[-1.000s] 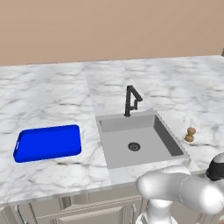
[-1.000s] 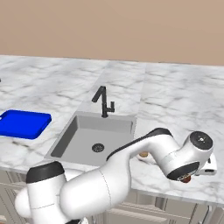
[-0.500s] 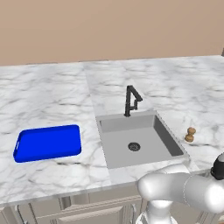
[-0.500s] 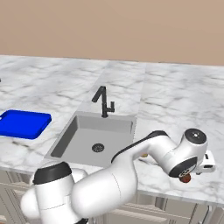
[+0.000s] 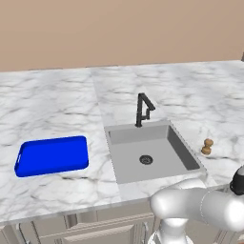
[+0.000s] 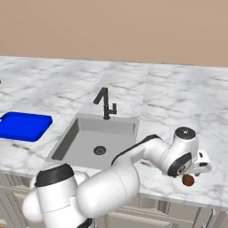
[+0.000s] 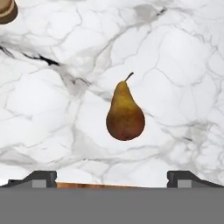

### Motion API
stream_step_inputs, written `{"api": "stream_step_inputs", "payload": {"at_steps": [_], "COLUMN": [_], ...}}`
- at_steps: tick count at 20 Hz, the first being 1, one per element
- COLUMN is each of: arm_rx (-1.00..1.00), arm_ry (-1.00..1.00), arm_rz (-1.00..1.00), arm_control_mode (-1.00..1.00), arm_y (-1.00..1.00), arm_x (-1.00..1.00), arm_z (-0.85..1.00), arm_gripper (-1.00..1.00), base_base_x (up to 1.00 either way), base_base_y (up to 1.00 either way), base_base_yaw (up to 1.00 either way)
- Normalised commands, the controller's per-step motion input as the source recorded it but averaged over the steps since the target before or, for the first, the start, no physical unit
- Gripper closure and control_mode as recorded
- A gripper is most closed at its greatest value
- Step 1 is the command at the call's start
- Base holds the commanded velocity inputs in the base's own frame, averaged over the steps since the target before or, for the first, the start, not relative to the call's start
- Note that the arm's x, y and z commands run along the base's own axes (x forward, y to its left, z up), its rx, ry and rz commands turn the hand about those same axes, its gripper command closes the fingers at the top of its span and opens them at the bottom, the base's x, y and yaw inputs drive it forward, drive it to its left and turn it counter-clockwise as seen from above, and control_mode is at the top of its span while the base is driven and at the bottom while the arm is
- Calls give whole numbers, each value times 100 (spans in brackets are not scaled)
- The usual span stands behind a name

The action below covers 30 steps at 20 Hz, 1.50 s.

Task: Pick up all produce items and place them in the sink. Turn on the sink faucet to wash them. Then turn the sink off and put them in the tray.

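Status: we judge the task at its first step, nothing washed yet. The grey rectangular recessed sink [image 5: 151, 155] is empty, w/ its small dark drain bare; the slim black faucet [image 5: 142, 109] shows no water; the bright blue shallow tray [image 5: 52, 155] holds nothing.

Produce: a brown-orange pear w/ short stem [image 7: 125, 114] lies on the white marbled bench [image 7: 65, 100], directly ahead of the hand [image 7: 112, 177], apart from it. The fingertips [image 7: 41, 178] stand wide, nothing between them. In the right base view the pear [image 6: 188, 179] shows as a dark lump just under the hand [image 6: 196, 171], right of the sink, near the bench's front edge. A tan stacked lump [image 5: 207, 147] sits on the bench right of the sink (we take it for a small wooden pepper mill or shaker, not produce).

Remaining: all picks, sink drop, faucet on, faucet off, transfer to tray.

Hidden/unclear:
- Tan lump is cut by the hand view's top-left corner [image 7: 7, 11].
- Total produce count: can't confirm.
- Faucet handle position too small to read.
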Motion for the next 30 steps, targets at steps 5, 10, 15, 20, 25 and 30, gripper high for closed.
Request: {"api": "stream_step_inputs", "payload": {"at_steps": [5, 10, 15, 20, 25, 30], "arm_rx": [-7, -3, -1, 0, 0, 0], "arm_ry": [6, 6, 7, 6, 7, 6], "arm_rz": [0, 1, 3, 3, 1, 2], "arm_control_mode": [-100, -100, -100, -100, -100, -100], "arm_y": [5, -2, -10, -11, -16, -5], "arm_x": [12, 30, 26, 12, 5, 5], "arm_z": [-17, -7, -11, -18, -21, -22], "arm_gripper": [-100, -100, -100, -100, -100, -100], "base_base_x": [0, 0, 0, 0, 0, 0], "base_base_y": [0, 0, 0, 0, 0, 0], "base_base_yaw": [0, 0, 0, 0, 0, 0]}}
